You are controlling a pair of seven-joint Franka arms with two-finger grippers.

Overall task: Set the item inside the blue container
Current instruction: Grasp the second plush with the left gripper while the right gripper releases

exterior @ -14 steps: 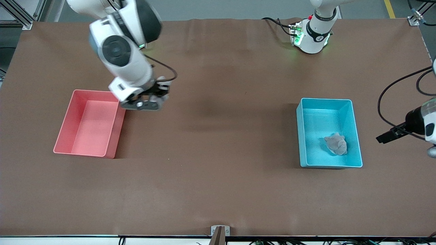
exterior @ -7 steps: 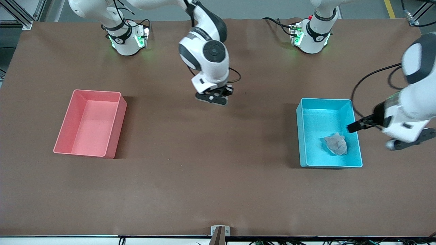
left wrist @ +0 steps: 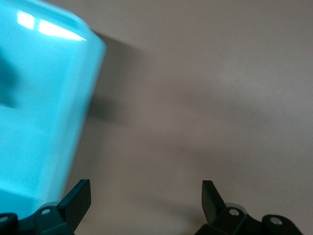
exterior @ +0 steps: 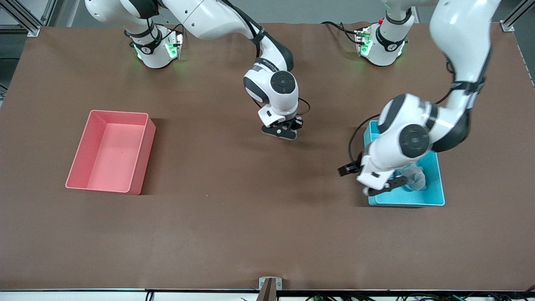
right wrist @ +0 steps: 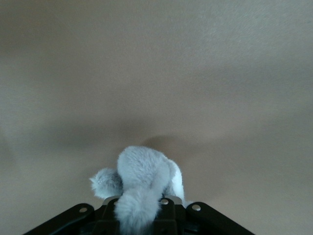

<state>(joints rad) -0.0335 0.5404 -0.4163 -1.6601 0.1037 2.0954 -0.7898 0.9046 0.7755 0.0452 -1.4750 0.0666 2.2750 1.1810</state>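
The right gripper [exterior: 281, 130], clamped on a grey plush item [right wrist: 142, 188], hangs over bare table between the pink bin [exterior: 109, 151] and the blue container [exterior: 430, 196]. The left gripper [exterior: 382, 187], fingers spread and empty, hovers over the blue container's edge nearest the pink bin, to the side of another grey item [exterior: 413, 175] lying inside. If the left arm does not clear away, I judge the arms could collide or the plush drop outside.

Blue container [exterior: 434, 196] and perhaps grey item [exterior: 416, 177] half-hidden under left arm.
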